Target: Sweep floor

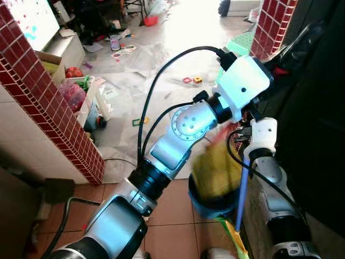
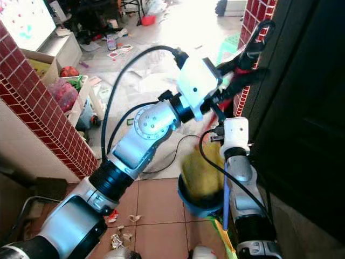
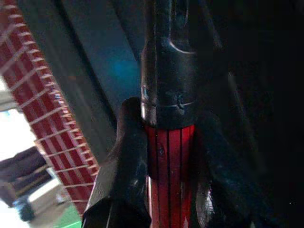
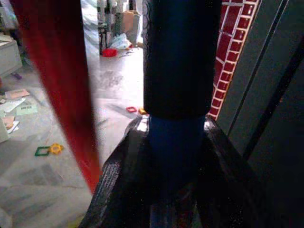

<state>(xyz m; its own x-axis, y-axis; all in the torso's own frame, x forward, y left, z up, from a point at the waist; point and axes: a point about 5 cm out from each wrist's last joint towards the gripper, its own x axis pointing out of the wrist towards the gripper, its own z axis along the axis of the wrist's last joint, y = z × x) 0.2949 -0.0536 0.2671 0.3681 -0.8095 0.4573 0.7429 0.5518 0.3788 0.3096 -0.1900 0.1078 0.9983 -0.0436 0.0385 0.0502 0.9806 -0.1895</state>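
Red ribbed plastic, capped in black: that is the broom handle point(image 3: 168, 175) clamped between the 2 fingers of your left gripper point(image 3: 166, 190), jaws closed snug on it with no slack visible. Blue shaft point(image 4: 173, 142) of the dustpan sits pinched the same way in your right gripper point(image 4: 171, 166). Both tools are held up beside the dark door point(image 1: 318, 135); the yellow bristles point(image 1: 215, 170) are blurred, over the dark blue dustpan point(image 1: 213, 202), apparently clear of the tiled floor point(image 2: 156, 232).

Risks, judged from here:
- The 2 handles cross close together; swinging either could knock them and twist a grip loose.
- The brick pillar point(image 1: 272, 24) and door crowd your right side; a wide stroke may strike them.
- Debris point(image 2: 121, 234) lies near your feet, beside the left arm; its black cable point(image 2: 116, 102) could snag.
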